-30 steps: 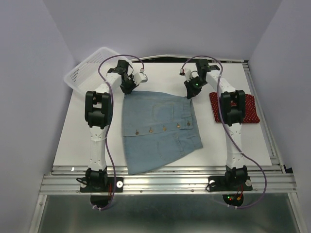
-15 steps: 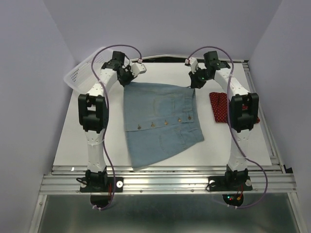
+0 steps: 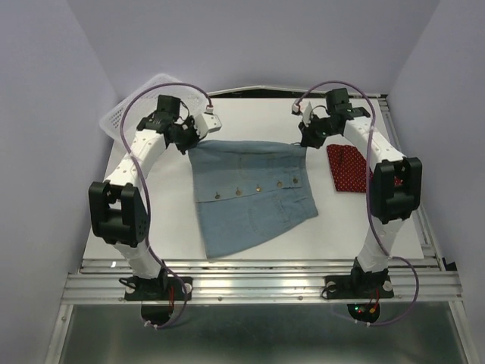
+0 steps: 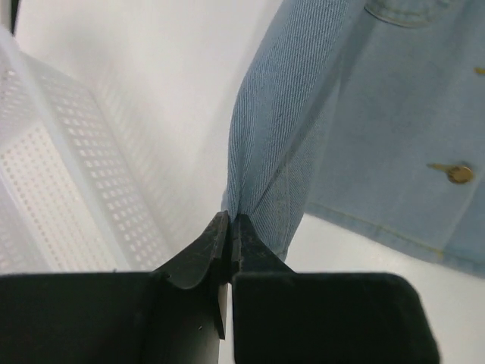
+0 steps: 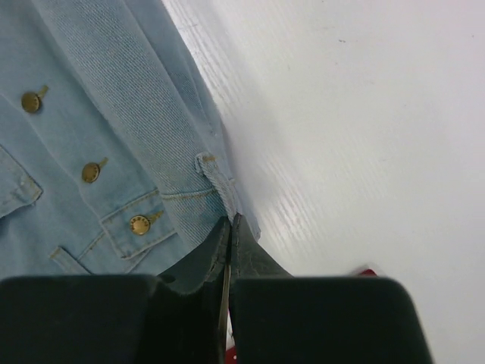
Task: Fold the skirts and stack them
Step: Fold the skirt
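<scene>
The light blue denim skirt with a row of metal buttons lies in the middle of the table, its far edge lifted. My left gripper is shut on the skirt's far left corner. My right gripper is shut on its far right corner, at the waistband. The cloth is stretched between them above the table. The dark red dotted skirt lies folded at the right, partly hidden by my right arm.
A white plastic mesh basket stands at the far left corner and shows in the left wrist view. The white table top ends at a metal rail at the front.
Both grippers have lifted the denim skirt's far edge and drawn it toward the front. The arms' elbows have swung outward. The skirt's near part has slid a little back.
</scene>
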`<state>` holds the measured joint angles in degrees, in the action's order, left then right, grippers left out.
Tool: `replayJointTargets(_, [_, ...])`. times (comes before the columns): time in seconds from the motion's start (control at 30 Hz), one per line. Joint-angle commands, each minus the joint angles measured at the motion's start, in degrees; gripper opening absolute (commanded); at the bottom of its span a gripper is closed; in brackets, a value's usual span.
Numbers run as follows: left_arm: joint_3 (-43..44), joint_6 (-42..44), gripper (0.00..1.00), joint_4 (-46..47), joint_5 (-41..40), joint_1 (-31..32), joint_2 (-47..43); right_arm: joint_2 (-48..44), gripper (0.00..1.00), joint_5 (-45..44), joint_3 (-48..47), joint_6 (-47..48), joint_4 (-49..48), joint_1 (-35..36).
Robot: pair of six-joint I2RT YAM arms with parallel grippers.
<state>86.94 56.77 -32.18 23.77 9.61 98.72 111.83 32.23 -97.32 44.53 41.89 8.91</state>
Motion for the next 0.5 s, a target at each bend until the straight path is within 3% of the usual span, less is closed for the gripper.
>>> replayJointTargets(0.0, [-9.3, 2.3, 0.0, -3.3, 3.4, 0.1, -7.9, -7.1, 0.01, 3.0, 4.7, 3.5, 0.0, -0.6])
replayJointTargets(0.17, [-19.4, 2.2, 0.0, -3.9, 5.0, 3.0, -15.1, -11.1, 0.01, 4.5, 12.2, 4.8, 1.2, 0.0])
replayJointTargets(0.47, [-37.8, -2.8, 0.0, 1.7, -0.2, 16.9, -23.7, -18.8, 0.01, 4.3, 30.5, 9.2, 0.7, 2.6])
